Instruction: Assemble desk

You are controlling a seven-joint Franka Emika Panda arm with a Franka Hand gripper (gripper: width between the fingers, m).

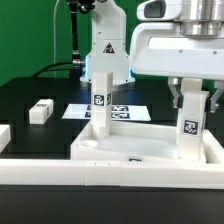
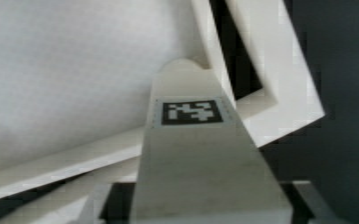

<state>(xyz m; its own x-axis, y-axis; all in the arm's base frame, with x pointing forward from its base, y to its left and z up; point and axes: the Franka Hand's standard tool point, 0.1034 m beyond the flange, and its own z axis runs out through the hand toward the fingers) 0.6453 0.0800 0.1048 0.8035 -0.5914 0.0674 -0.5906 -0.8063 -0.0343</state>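
Observation:
The white desk top [image 1: 130, 150] lies flat with its recessed face up. One white square leg [image 1: 100, 100] with a tag stands upright at its corner on the exterior view's left. My gripper [image 1: 192, 98] is shut on a second tagged leg [image 1: 188, 130] and holds it upright at the top's corner on the exterior view's right. I cannot tell whether its lower end is seated. In the wrist view the leg [image 2: 194, 150] fills the space between my fingers [image 2: 123, 203], with the desk top [image 2: 69, 90] beyond it.
A loose white leg [image 1: 40, 110] lies on the black table at the exterior view's left, and another white part [image 1: 4, 136] lies at the left edge. The marker board [image 1: 125, 110] lies behind the desk top. A long white border bar [image 1: 100, 178] runs along the front.

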